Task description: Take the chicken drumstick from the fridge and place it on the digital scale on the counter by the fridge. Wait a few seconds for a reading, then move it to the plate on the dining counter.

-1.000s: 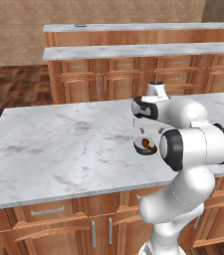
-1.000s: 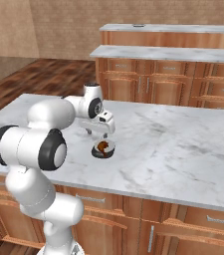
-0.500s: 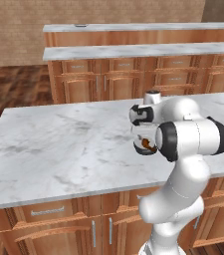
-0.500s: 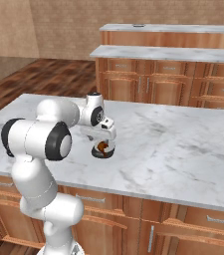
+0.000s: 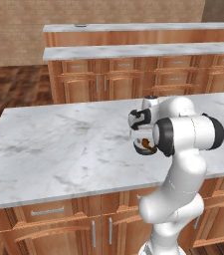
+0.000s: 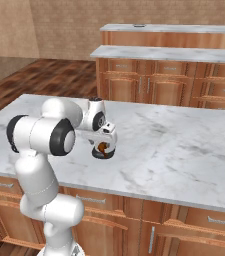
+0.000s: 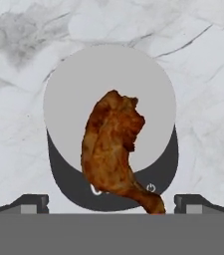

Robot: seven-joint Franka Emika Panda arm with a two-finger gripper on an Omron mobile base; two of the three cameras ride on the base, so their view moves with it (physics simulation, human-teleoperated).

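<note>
Nearest to me stands a white marble counter (image 5: 58,144) on wooden cabinets (image 5: 58,226) with drawers and doors bearing grey bar handles (image 5: 92,233). Beyond that counter runs a row of wooden cabinets (image 6: 149,87) under its own marble top (image 6: 149,52), with a higher marble ledge (image 6: 174,28) stepped up behind it. On that ledge lies a small dark thing (image 5: 80,25), too small for me to tell. Left of the counter is dark wood flooring (image 5: 9,87); behind everything, a tan tiled wall (image 5: 58,12).

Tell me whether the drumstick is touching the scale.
Touching: in the hand view, the chicken drumstick lies flat across the digital scale's grey top.
</note>
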